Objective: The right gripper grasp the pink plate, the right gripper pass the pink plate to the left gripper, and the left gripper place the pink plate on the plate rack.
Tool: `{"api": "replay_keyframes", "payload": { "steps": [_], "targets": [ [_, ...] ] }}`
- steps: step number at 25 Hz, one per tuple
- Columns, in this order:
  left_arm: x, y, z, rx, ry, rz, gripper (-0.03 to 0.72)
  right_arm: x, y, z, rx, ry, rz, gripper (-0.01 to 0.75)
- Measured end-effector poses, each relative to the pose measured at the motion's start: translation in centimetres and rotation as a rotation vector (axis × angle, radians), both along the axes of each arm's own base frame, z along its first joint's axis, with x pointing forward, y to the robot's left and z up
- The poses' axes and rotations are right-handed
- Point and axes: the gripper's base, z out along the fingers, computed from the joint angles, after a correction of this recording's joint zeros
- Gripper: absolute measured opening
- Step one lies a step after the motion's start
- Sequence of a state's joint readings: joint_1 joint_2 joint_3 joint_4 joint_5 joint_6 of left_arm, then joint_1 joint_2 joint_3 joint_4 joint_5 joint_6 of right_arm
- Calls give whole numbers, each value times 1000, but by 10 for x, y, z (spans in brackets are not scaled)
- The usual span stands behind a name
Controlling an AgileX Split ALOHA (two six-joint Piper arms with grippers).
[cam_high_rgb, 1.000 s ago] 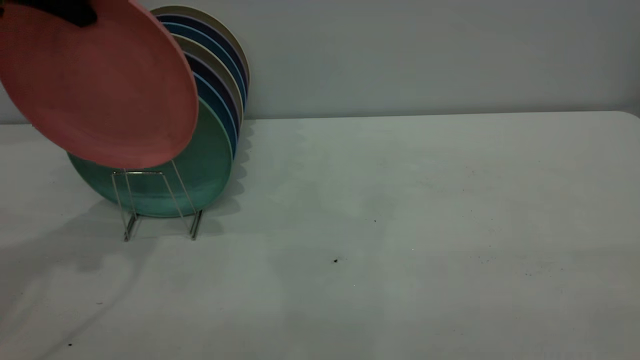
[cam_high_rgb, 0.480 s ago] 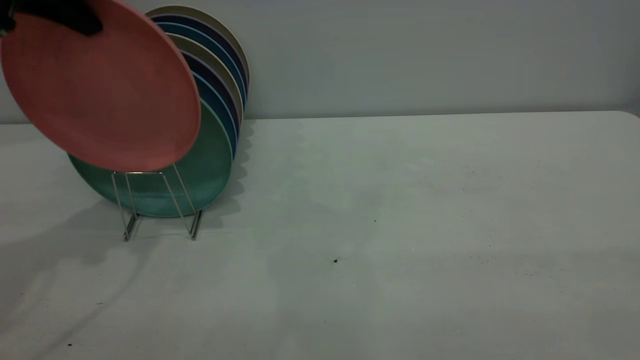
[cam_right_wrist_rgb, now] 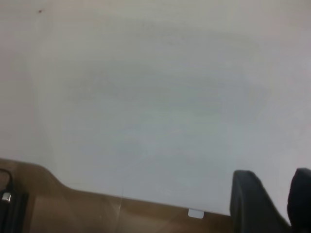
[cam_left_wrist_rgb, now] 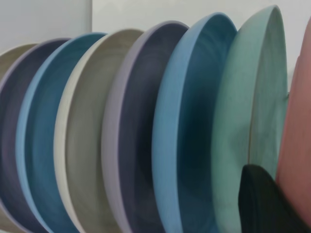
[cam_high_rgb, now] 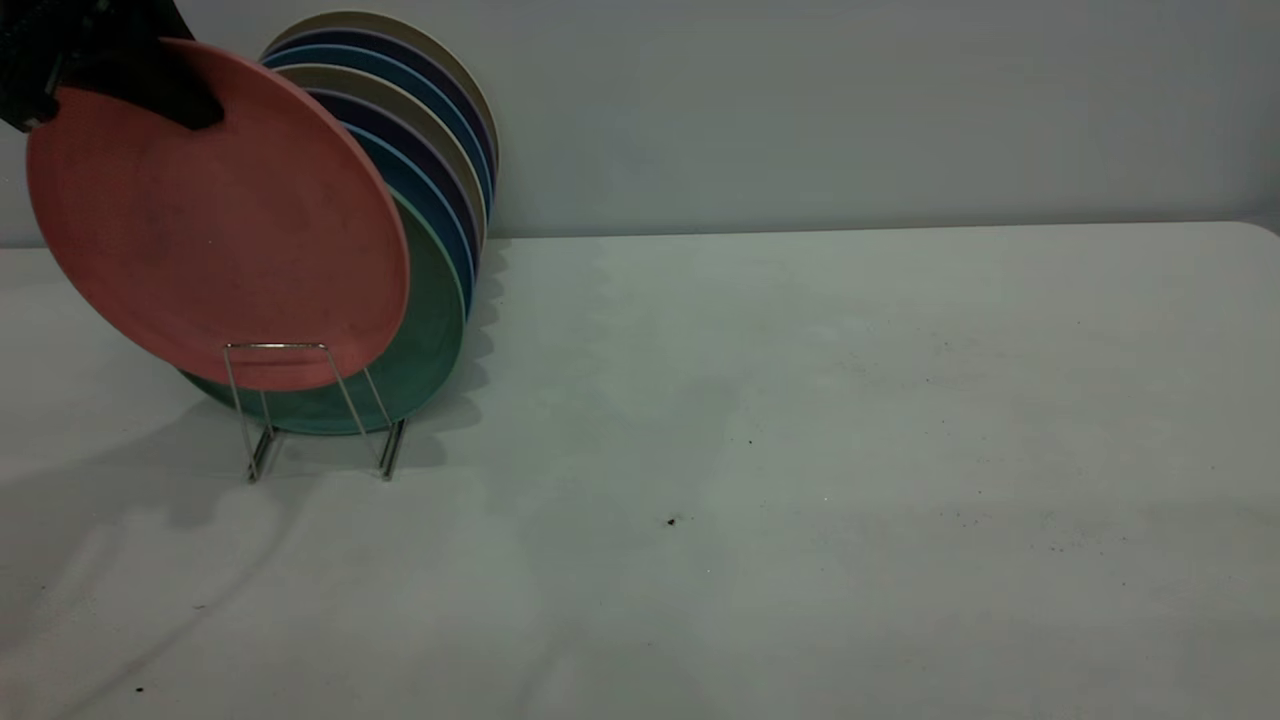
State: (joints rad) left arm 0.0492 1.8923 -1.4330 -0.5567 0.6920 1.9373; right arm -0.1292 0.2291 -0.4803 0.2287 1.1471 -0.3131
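At the exterior view's upper left, I see my black tapered left gripper (cam_high_rgb: 150, 85) pinching the top rim of the round salmon-pink matte plate (cam_high_rgb: 225, 220), jaws closed on that rim. The plate hangs tilted, its lower edge dipping behind the front loop of the thin silver wire plate rack (cam_high_rgb: 300, 410), right in front of the teal-green round plate (cam_high_rgb: 425, 340). Whether its edge touches the rack base, I can't tell. Behind it a row of blue, purple and beige plates (cam_high_rgb: 440, 150) stands upright on the white table (cam_high_rgb: 850, 450).

My left wrist view gives what the outside camera doesn't: the row edge-on, the pink plate a sliver at the frame's border with one black finger (cam_left_wrist_rgb: 265, 204) against it.

My right wrist view shows only the right gripper (cam_right_wrist_rgb: 272, 204), over bare table at its edge, jaws slightly parted, holding nothing.
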Motion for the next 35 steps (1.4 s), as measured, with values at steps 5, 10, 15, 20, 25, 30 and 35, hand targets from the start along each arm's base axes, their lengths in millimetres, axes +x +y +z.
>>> {"api": "replay_keyframes", "payload": {
  "steps": [5,10,15,20,25,30,35],
  "targets": [
    [0,0,0,0,0,0,109,0,0,0,0,0,0,214],
    [0,0,0,-9,11,14,206,0,0,0,0,0,0,218],
    [-1,0,0,-40,41,71,401,0,0,0,0,0,-1,225],
    [-1,0,0,-62,60,115,499,0,0,0,-2,0,-1,226],
    [-7,-2,12,-81,65,130,510,0,0,0,-2,0,-2,226],
    [-24,-4,47,-105,38,129,510,0,0,0,-1,0,-3,226],
    [-48,-6,89,-185,22,238,510,0,-2,0,2,5,-41,227]
  ]
}}
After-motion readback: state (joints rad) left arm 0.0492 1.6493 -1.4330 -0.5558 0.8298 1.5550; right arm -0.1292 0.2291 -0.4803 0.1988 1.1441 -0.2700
